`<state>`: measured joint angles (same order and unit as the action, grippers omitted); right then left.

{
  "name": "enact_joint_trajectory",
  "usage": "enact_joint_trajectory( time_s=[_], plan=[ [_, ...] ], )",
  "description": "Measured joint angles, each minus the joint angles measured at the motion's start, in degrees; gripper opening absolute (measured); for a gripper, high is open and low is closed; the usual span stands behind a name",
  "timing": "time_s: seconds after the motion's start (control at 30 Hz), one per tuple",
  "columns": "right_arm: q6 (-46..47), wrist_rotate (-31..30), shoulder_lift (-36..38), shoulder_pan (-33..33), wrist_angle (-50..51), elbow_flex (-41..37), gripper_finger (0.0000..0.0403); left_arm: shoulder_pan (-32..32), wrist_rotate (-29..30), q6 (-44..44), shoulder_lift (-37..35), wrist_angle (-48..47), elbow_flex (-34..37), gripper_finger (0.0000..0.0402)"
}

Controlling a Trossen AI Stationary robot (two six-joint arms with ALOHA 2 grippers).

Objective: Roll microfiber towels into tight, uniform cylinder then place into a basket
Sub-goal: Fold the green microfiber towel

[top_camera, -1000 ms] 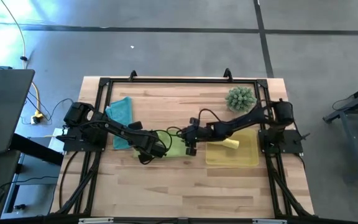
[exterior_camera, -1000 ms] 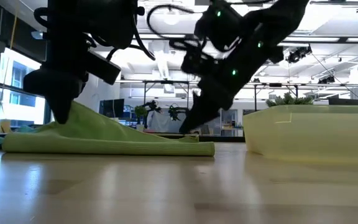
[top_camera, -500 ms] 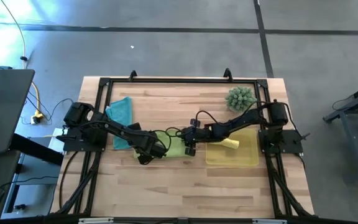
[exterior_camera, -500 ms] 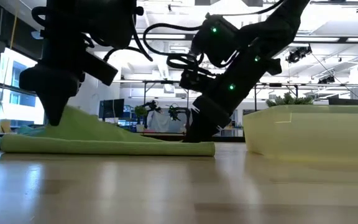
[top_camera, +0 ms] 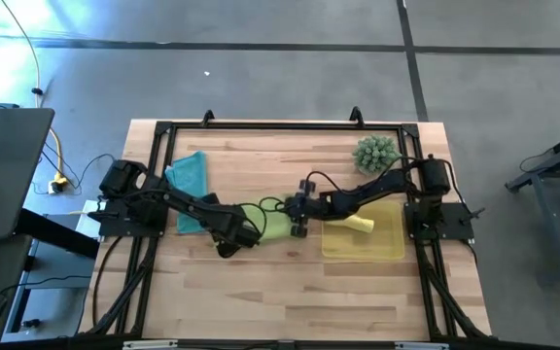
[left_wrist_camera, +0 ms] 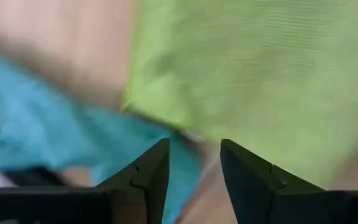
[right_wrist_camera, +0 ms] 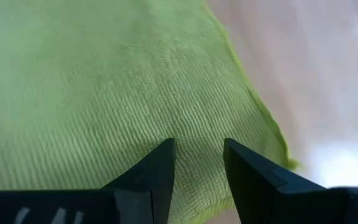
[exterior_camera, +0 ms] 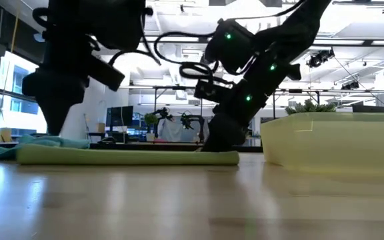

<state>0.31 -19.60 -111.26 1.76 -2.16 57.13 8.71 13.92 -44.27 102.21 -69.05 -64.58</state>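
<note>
now the lime green towel (top_camera: 272, 224) lies flat under both open jaws.

The whole table (top_camera: 290, 282) is seen from straight overhead in the high view; it is viewed level from its near edge in the low view. Both wrist views are held close above the lime green towel (right_wrist_camera: 104, 81) — shared by all four.

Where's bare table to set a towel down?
Free: the near strip of the table, and the far strip between the teal towel and spiky plant. Crowded: mid-table, both grippers over the lime green towel beside the basket.
</note>
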Motion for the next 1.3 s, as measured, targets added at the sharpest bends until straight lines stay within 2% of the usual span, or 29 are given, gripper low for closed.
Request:
enact_joint_trajectory(
  time_s=[0.1,0.23,0.43,0.63,0.77,0.87,1.03,1.17,1.3],
  plan=[
    [-0.7,-2.5,0.3,-0.7,0.7,-0.1,0.0130,0.9,0.2,0.3,0.0,6.4,0.0,0.0129],
    [2.3,-1.2,4.0,0.3,2.5,-0.2,0.0130,1.6,0.8,0.8,0.1,12.2,0.0,0.0129],
    [23.9,3.1,7.7,5.2,4.1,-0.1,0.0130,1.8,3.3,2.0,0.5,15.5,1.8,0.0129],
    [34.1,2.9,6.6,8.3,4.7,-0.2,0.0130,1.1,3.6,7.5,0.2,22.6,8.0,0.0129],
    [38.3,0.2,5.3,8.0,6.6,-0.1,0.0130,1.1,2.8,7.1,-0.1,26.6,10.4,0.0129],
    [38.3,0.5,3.9,7.4,7.4,-0.2,0.0130,2.2,1.8,2.8,0.0,28.8,10.5,0.0129],
    [36.4,0.4,3.3,5.8,8.6,-0.1,0.0130,5.6,-1.4,-4.5,0.3,38.4,10.6,0.0129],
    [30.9,0.3,3.2,3.9,8.9,-0.1,0.0130,7.5,-3.7,-4.2,0.7,51.5,10.7,0.0129],
    [24.4,-0.8,3.2,1.4,9.1,-0.1,0.0130,8.2,-4.2,2.1,0.9,62.3,10.9,0.0129]
  ],
)
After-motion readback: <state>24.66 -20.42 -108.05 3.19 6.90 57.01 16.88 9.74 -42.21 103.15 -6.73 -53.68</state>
